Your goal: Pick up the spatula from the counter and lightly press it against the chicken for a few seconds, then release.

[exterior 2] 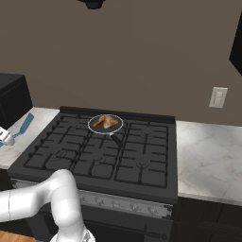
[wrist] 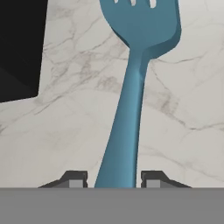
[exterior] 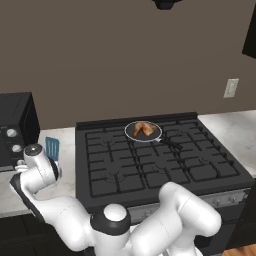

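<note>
Lying flat on the marble table (wrist: 57,131), the blue slotted spatula (wrist: 130,109) looks light, stiff and slick. Its handle, the likely best hold, runs between the spread fingers (wrist: 73,179).

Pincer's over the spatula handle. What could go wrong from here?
1. The pincer straddles the handle of the blue slotted spatula, jaws not shut; gripped this far from the blade, it may swing when lifted.
2. The browned chicken piece lies in a small dark frying pan on the black stove grate; pressing might slide the pan.
</note>
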